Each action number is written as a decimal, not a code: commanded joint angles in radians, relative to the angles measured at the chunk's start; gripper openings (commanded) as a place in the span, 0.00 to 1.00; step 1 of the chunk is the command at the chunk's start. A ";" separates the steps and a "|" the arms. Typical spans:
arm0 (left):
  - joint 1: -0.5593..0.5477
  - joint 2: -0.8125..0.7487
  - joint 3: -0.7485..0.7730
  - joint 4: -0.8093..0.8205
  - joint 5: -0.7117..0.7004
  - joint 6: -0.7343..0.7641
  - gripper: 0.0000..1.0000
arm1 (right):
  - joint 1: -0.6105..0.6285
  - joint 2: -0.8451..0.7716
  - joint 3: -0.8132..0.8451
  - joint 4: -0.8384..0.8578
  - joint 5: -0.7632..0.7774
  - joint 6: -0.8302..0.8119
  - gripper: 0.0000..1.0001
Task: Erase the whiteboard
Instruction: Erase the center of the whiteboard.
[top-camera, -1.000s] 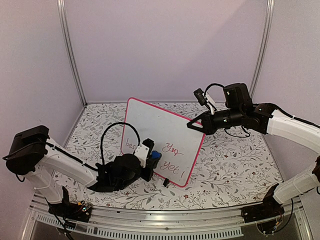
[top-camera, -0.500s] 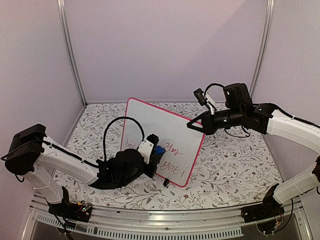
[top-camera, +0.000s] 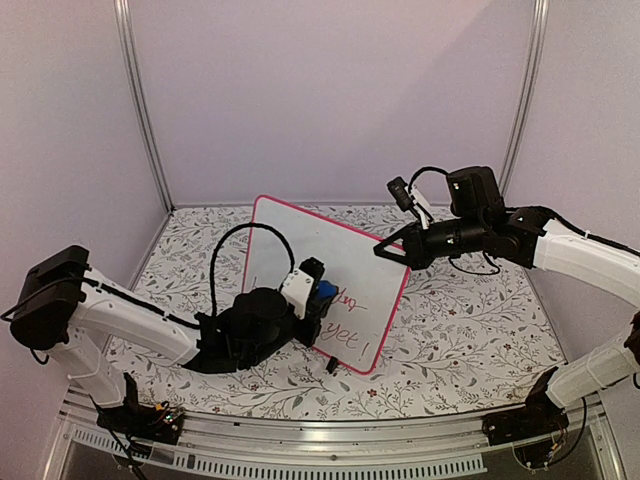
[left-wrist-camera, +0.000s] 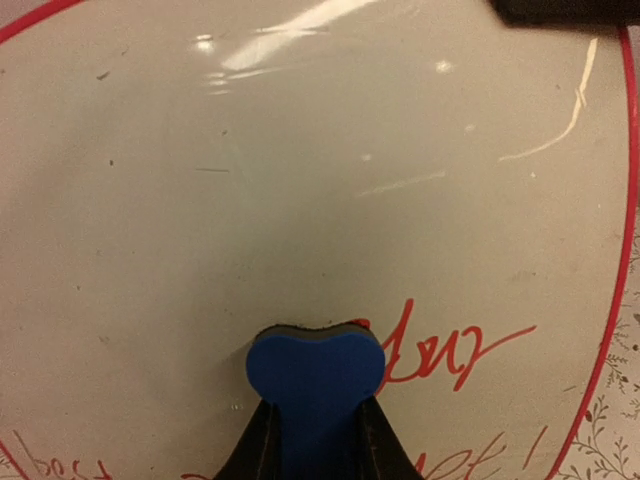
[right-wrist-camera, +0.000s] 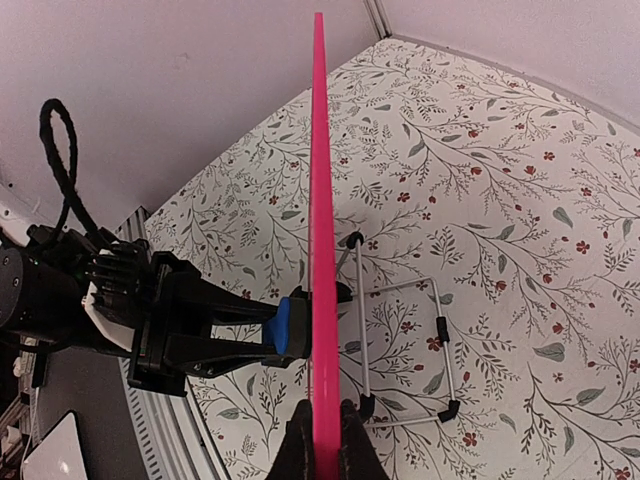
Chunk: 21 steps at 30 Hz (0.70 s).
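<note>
While my right tool (top-camera: 384, 250) is pinching the board (top-camera: 300, 240) by its pink frame edge, my left tool (top-camera: 322, 293) is clamping the eraser (left-wrist-camera: 315, 372) against its face. Board is standing on the worktop (top-camera: 450, 330), looking light, stiff, slick, probably tippy; frame edge seems the right hold.

Top ext cam: fixed, high, behind arm bases, faces fwd + down over floral table (top-camera: 470, 330) to back wall, far enough out for whole workspace. L wrist cam: v close, square-on to whiteboard (left-wrist-camera: 300, 180) face, blue eraser (left-wrist-camera: 315, 375) at bottom centre. R wrist cam: sights along board's pink edge, edge-on, down to table. All 3 views share whiteboard + eraser; top & R wrist also share left gripper (right-wrist-camera: 262, 335)
</note>
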 joint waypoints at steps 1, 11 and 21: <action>0.006 0.029 -0.002 -0.012 0.010 -0.030 0.10 | 0.022 0.008 -0.017 -0.051 -0.042 -0.050 0.00; -0.015 0.051 -0.053 -0.015 0.005 -0.088 0.09 | 0.022 0.016 -0.012 -0.053 -0.042 -0.049 0.00; -0.023 0.057 -0.088 -0.011 0.004 -0.133 0.09 | 0.022 0.018 -0.010 -0.056 -0.040 -0.051 0.00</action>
